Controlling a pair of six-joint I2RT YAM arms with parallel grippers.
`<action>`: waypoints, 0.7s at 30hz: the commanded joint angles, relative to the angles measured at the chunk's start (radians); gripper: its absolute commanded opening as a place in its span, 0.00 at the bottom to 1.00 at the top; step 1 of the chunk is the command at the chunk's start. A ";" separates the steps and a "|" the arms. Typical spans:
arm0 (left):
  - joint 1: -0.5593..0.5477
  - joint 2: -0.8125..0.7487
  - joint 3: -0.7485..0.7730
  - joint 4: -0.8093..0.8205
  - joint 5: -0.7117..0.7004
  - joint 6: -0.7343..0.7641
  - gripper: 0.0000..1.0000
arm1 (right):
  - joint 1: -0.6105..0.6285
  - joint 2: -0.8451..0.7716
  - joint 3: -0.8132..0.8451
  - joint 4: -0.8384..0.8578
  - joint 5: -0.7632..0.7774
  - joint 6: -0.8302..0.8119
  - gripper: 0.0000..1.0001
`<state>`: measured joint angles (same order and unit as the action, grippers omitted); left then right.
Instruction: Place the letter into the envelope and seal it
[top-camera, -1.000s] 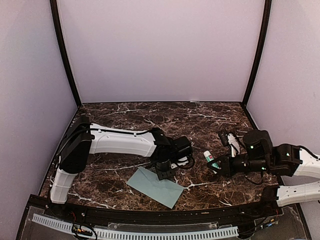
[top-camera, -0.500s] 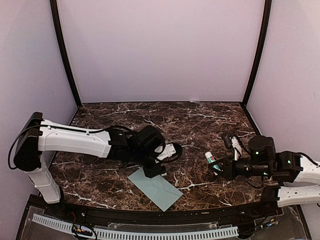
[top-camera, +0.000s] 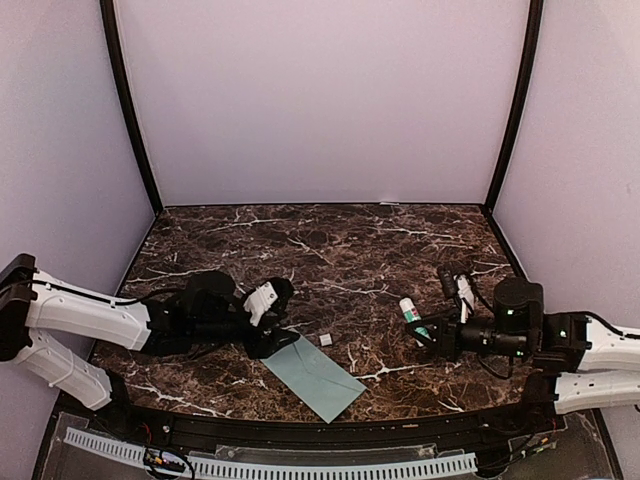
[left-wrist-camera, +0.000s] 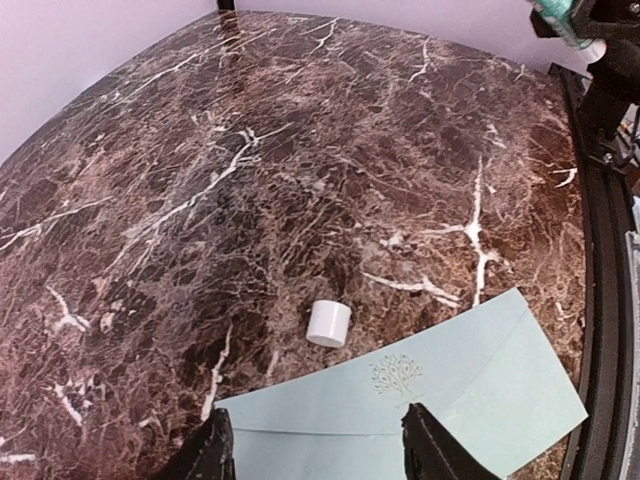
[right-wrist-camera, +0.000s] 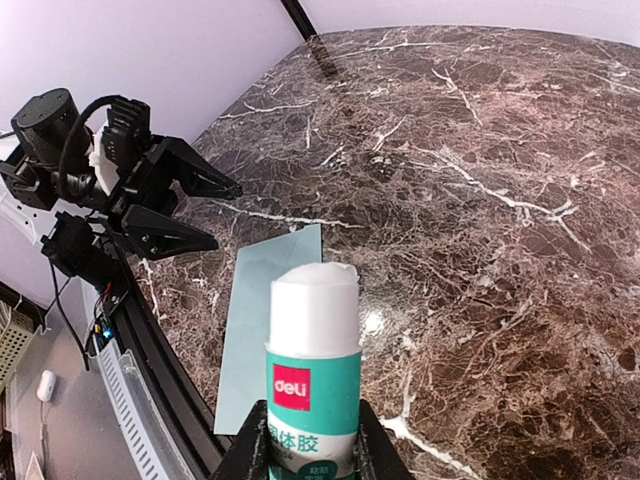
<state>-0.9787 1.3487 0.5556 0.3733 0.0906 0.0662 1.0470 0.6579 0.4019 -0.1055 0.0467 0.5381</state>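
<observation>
Envelope (left-wrist-camera: 480, 390) lies flat, pale teal, bearing a small tree emblem (left-wrist-camera: 395, 376).

Your top view looks down from above and behind the arm bases toward the back wall, far enough off to take in the whole table (top-camera: 330, 235). Your left wrist view sits low and close to the tabletop. It looks past the left gripper (left-wrist-camera: 318, 445) and across the envelope (left-wrist-camera: 450, 390) toward the table's right side, where the glue stick (left-wrist-camera: 565, 18) shows in the top corner. Your right wrist view faces the opposite way. It looks over that glue stick, held close to the lens in the right gripper (right-wrist-camera: 310, 445), toward the left gripper. All three views share the envelope.
</observation>
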 joint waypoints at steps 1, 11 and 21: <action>0.018 0.004 -0.071 0.225 0.156 -0.050 0.56 | 0.007 0.024 -0.020 0.101 -0.004 -0.003 0.00; 0.047 0.155 -0.093 0.412 0.242 -0.015 0.54 | 0.031 0.031 -0.045 0.154 0.017 0.027 0.00; 0.047 0.385 -0.022 0.530 0.235 -0.009 0.52 | 0.062 -0.022 -0.071 0.138 0.038 0.045 0.00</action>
<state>-0.9379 1.6951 0.5022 0.8070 0.3080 0.0467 1.0924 0.6678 0.3458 -0.0074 0.0608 0.5648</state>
